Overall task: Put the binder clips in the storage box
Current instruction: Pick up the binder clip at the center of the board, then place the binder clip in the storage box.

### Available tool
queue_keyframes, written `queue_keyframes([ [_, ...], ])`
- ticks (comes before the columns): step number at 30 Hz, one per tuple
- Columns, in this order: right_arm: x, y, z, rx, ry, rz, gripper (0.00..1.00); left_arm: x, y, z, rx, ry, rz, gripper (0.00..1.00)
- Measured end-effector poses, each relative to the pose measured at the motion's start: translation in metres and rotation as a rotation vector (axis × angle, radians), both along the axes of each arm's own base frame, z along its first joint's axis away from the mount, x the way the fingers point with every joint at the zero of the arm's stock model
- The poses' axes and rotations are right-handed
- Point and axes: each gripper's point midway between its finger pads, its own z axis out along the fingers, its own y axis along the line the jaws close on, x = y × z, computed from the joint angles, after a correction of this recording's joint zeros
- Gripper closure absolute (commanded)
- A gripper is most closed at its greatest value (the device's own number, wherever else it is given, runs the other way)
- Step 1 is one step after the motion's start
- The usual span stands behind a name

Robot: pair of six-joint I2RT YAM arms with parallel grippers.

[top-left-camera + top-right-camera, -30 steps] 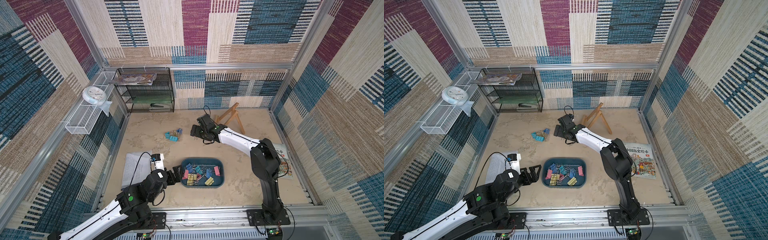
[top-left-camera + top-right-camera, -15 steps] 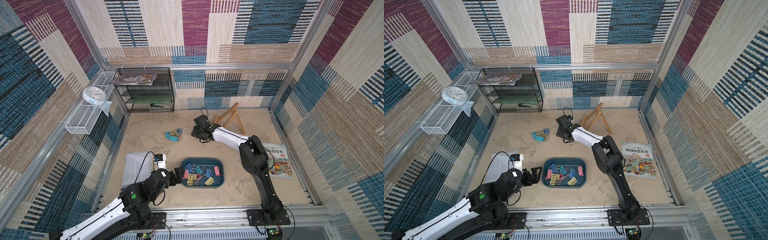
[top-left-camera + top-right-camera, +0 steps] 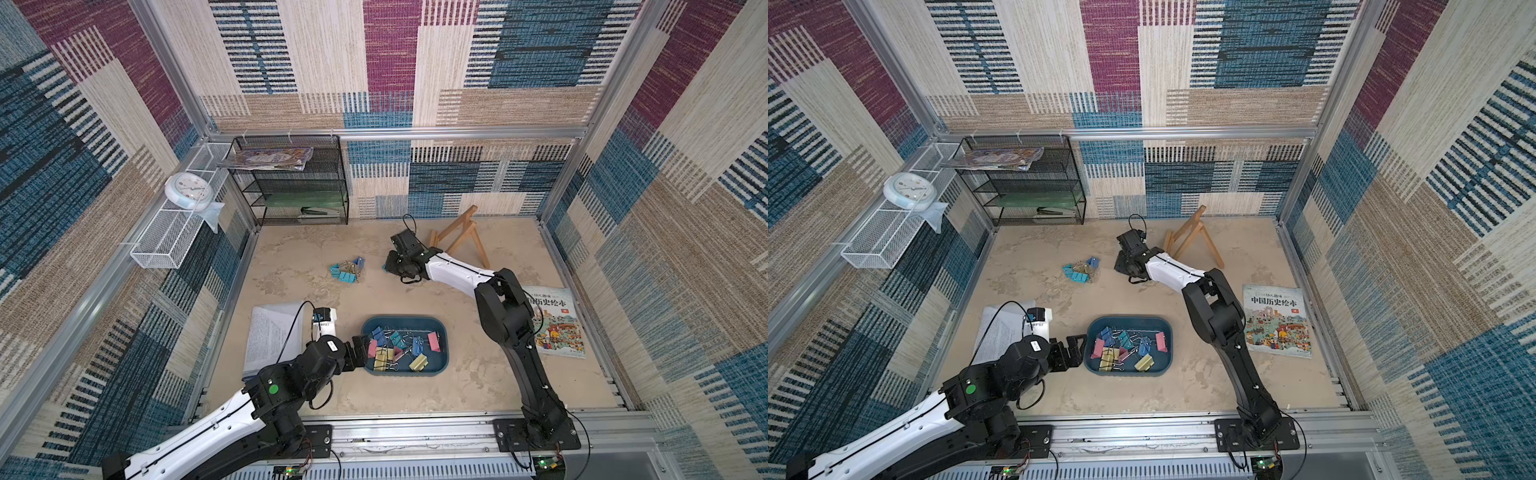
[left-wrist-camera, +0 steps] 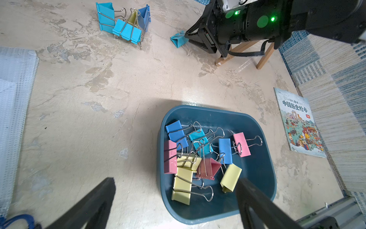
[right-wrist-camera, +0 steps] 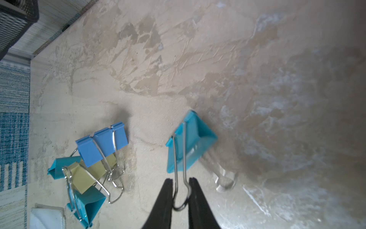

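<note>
Beige mottled tabletop (image 3: 478, 374) inside patchwork-fabric walls. Nearest the bases, the left gripper (image 4: 175, 181) hangs spread wide and empty over the near left corner of the shallow dark teal-blue plastic storage box (image 4: 257, 170). About ten pastel binder clips (image 4: 186, 164) in pink, yellow and blue are already in the box. Its long axis runs side to side across the table. A white printed sheet (image 3: 270, 332) lies to its left and a colourful picture book (image 3: 555, 320) to its right.

Farther out, the right arm is stretched long and low. The right gripper (image 5: 180, 180) is pinched closed on the wire handle (image 5: 175, 164) of a single teal binder clip (image 5: 190, 142). The clip body points away past the fingertips and looks to be at table level. A small heap of loose blue, teal and yellow clips (image 3: 347, 270) sits near it on the robot's left, apart from it.

Key relation: the box lies almost straight back toward the bases from the held clip, well apart. My read is that the next move is a lift and a pull-back by the right arm. The left arm is nearer the box but holds nothing.

Against the back wall are a wooden easel stand (image 3: 461, 237) and a black mesh shelf rack (image 3: 291, 195).
</note>
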Motion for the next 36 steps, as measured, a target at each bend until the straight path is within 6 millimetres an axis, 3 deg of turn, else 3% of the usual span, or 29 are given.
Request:
queue_keyframes([
  [3,-0.001,0.005,0.006,0.016,-0.016,0.032,0.99,0.0,-0.001,-0.001,0.003,0.005,-0.002,0.01],
  [8,-0.019,-0.003,0.018,0.002,-0.016,0.082,1.0,0.002,-0.003,0.004,-0.004,-0.001,-0.002,0.01],
  [14,-0.057,-0.018,0.074,0.039,-0.09,0.156,1.0,0.004,-0.005,0.005,-0.005,-0.01,0.0,0.01],
  [19,-0.109,-0.042,0.128,0.068,-0.167,0.229,1.0,0.008,-0.003,0.001,0.028,-0.017,0.01,0.01],
  [25,-0.194,-0.089,0.166,0.118,-0.21,0.306,1.0,0.013,-0.006,-0.008,0.073,-0.006,0.011,0.01],
  [28,-0.231,-0.114,0.172,0.134,-0.208,0.321,1.0,0.018,-0.009,-0.01,0.087,-0.013,0.01,0.01],
  [31,-0.256,-0.132,0.17,0.129,-0.18,0.319,1.0,0.023,-0.014,-0.007,0.08,-0.032,0.013,0.01],
  [36,-0.285,-0.14,0.135,0.073,-0.041,0.343,1.0,0.03,-0.02,-0.002,0.067,-0.059,0.013,0.01],
])
